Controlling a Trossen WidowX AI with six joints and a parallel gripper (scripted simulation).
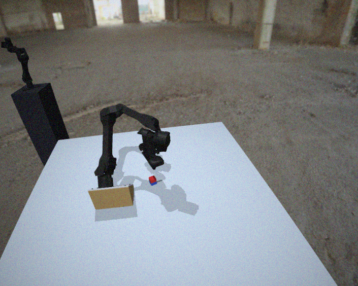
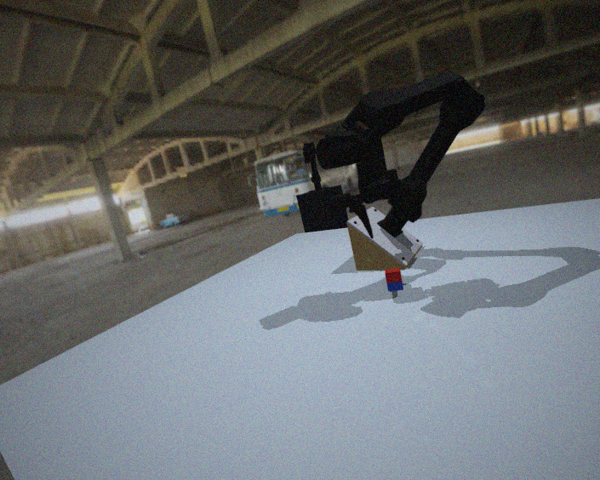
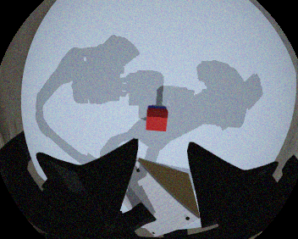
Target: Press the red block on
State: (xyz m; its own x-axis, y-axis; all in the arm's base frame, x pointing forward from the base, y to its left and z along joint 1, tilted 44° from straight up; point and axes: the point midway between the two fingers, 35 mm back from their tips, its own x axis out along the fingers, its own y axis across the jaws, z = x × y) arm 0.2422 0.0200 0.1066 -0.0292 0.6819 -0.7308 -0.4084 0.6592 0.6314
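The red block (image 1: 152, 178) (image 2: 392, 276) (image 3: 157, 123) sits upright on top of the blue block (image 1: 153, 183) (image 2: 395, 286), and no gap shows between them in the exterior view. In the wrist view only a thin strip of the blue block (image 3: 157, 107) shows behind the red one. My gripper (image 1: 154, 167) (image 3: 164, 145) is open and empty, above the blocks and clear of them. In the wrist view its two dark fingertips stand apart, with the red block ahead of them.
A wedge-shaped box (image 1: 111, 198) (image 2: 368, 254) (image 3: 172, 181) with tan sides and a pale sloping face is near the arm's base, close to the blocks. A second arm on a dark pedestal (image 1: 38, 113) (image 2: 322, 210) is beyond the white table (image 1: 203, 246) (image 2: 289, 402).
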